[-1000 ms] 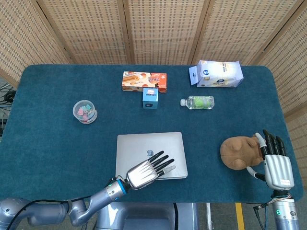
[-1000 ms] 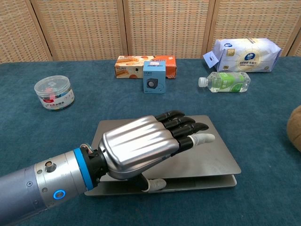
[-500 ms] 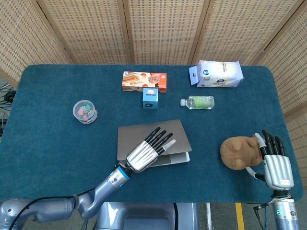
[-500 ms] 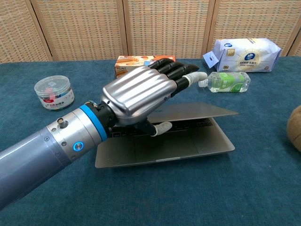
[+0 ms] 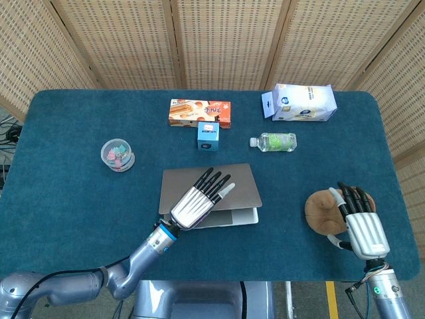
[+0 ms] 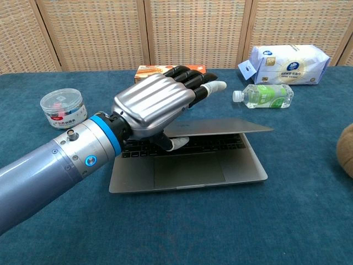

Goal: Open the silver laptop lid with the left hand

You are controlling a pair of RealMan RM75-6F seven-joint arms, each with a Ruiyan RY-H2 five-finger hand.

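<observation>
Looking down in the head view, the left hand (image 5: 198,204) is lying over the silver laptop (image 5: 209,193) near the front middle of the blue table (image 5: 66,199), fingers straight and slightly apart on the partly raised lid, while the right hand (image 5: 359,222), fingers apart and holding nothing, is hovering over the brown plush toy (image 5: 322,211). In the chest view, the left hand (image 6: 157,105) is gripping the lid's edge, thumb tucked beneath, keyboard showing.
</observation>
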